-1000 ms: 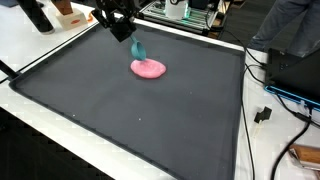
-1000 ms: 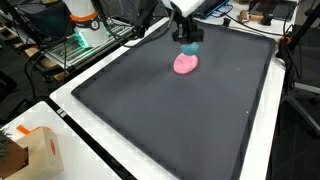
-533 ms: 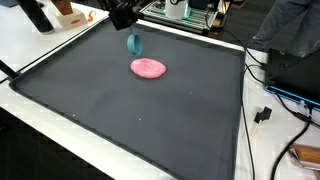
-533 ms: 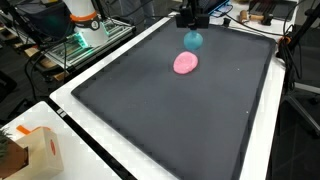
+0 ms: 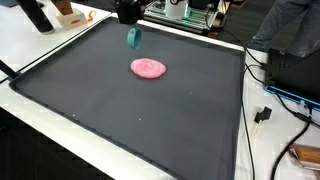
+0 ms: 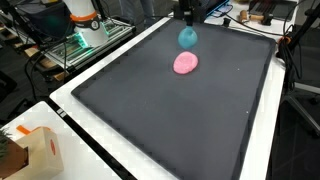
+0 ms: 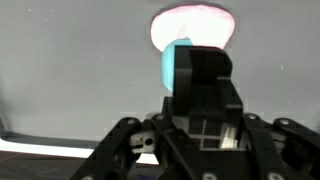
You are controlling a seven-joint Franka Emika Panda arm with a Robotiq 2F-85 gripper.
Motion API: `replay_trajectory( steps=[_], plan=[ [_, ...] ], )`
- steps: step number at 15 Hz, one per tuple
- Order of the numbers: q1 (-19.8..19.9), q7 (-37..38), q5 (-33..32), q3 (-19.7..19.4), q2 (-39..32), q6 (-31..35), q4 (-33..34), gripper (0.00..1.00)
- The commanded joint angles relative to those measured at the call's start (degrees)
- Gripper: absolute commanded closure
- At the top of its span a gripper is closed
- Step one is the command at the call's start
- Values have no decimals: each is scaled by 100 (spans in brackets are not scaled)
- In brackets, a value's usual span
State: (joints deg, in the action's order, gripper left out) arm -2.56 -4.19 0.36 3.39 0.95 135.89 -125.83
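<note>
From my station I saw the gripper [image 5: 129,20] up near the far edge of the black mat [image 5: 120,120], with its fingers pinched together on a small teal object [image 5: 133,38]. In both exterior views the teal object [image 6: 187,37] hung just below the fingertips, raised off the mat and touching nothing else. Beneath it and a little toward the middle of the mat lay a flat, rounded pink object [image 5: 148,68], resting on the surface and apart from the teal one. In an exterior view the pink object [image 6: 185,63] sat almost straight under the gripper [image 6: 186,18]. The wrist view looked down past the gripper [image 7: 186,68]: one dark finger [image 7: 208,80] covered much of the teal object [image 7: 174,62], whose visible edge pressed against that finger, and the pink object [image 7: 192,25] showed beyond it on the mat [image 7: 60,70]. I could not make out the opposite finger in that view. The mat lay on a white table [image 5: 55,42]; a cardboard box [image 6: 32,150] stood on another table well away from the gripper, and cables [image 5: 264,114] trailed off the mat's side.
</note>
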Motion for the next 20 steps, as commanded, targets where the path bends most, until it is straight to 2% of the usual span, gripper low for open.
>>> replay_trajectory(
  steps=[1, 4, 6, 7, 15, 16, 19, 20],
  plan=[
    [-97, 657, -536, 90, 220, -125, -185, 75],
    [-153, 974, -753, 158, 232, -165, -191, 75],
    [-171, 863, -591, 165, 223, -241, -147, 75],
    [-154, 784, -573, 150, 49, -68, -41, 50],
    [-156, 785, -574, 160, 74, -120, -41, 50],
    [-156, 785, -574, 160, 75, -121, -41, 75],
    [-255, 1159, -1196, 299, 137, -425, 91, 75],
    [-299, 1453, -1587, 374, 129, -550, 150, 75]
  ],
)
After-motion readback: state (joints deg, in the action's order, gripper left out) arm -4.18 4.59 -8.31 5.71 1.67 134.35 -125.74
